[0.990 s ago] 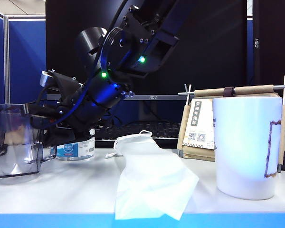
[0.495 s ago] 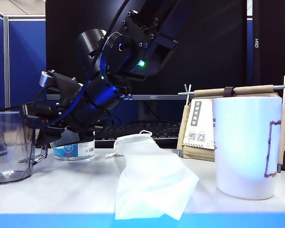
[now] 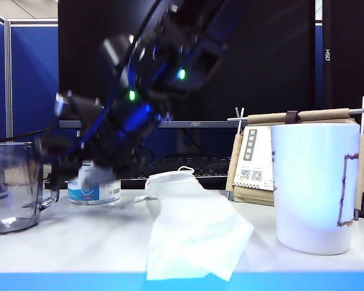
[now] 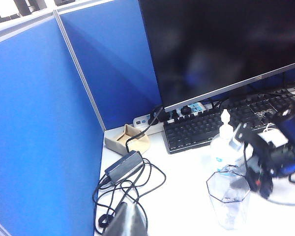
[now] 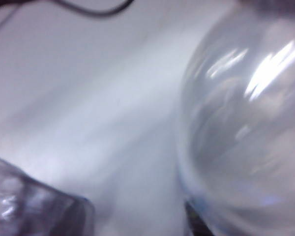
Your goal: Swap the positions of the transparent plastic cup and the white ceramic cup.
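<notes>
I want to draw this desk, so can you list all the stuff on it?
clear cup: one, grey-tinted, far left, upright
white cup: one, white with brown outline, right
pump bottle: one, clear with blue label, behind the clear cup
cloth: one, white, middle front
keyboard: one, black, under the monitor
monitor: one, black, at the back
cables: black tangle, left edge
right hand: black, blurred, beside the clear cup's handle
left hand: grey tip only, away from both cups

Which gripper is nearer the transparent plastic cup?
Right. The right gripper, blurred, sits just beside the transparent plastic cup by its handle, not holding it. The left gripper hangs above the cables, well off to the side.
</notes>
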Robot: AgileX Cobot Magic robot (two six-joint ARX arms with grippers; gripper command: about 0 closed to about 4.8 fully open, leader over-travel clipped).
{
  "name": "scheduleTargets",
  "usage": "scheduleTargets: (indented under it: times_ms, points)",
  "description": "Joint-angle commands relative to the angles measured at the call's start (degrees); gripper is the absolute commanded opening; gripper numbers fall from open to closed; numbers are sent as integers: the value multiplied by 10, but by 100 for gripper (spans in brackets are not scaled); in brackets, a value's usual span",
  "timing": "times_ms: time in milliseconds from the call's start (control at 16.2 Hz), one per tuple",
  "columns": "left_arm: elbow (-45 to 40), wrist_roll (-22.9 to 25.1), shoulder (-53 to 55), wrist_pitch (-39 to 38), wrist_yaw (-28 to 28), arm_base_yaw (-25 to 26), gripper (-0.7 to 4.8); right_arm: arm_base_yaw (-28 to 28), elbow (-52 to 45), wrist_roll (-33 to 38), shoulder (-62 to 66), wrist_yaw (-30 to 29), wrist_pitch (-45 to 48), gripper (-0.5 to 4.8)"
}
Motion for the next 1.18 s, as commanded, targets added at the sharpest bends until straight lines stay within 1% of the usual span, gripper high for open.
scheduleTargets:
  times_ms: [62,371,495,557,619,681,743,866,928,990,1052,1114,1176]
  points:
    - [1,1,1,4,-2,-1,-6,0,2,-26,-33,51,0,275]
    - [1,13,1,4,-2,-1,-6,0,2,-29,-63,52,-39,275]
    - [1,14,1,4,-2,-1,-6,1,2,-44,-87,97,-82,252]
    - [0,14,1,4,-2,-4,-6,5,2,-76,-113,146,-110,174]
    - [-2,13,1,5,-2,-8,-6,5,2,-107,-144,175,-139,86]
    - [-5,14,1,8,-1,-13,-6,7,2,-134,-183,189,-170,5]
    - [-9,12,1,9,-2,-24,-6,8,2,-144,-261,196,-219,-7]
    - [-19,-11,-5,9,-2,-36,-6,9,2,-144,-364,194,-281,-7]
    - [-34,-18,-23,21,-2,-36,-6,14,2,-142,-454,197,-327,-7]
    - [-43,-18,-48,43,2,-36,-6,24,2,-142,-532,215,-356,-7]
    - [-42,-19,-83,104,4,-35,-6,55,2,-142,-646,276,-367,-7]
    - [-20,-19,-87,138,2,-35,-6,92,2,-145,-716,338,-362,-7]
    - [5,-16,-87,146,1,-35,-6,128,2,-144,-768,401,-368,-7]
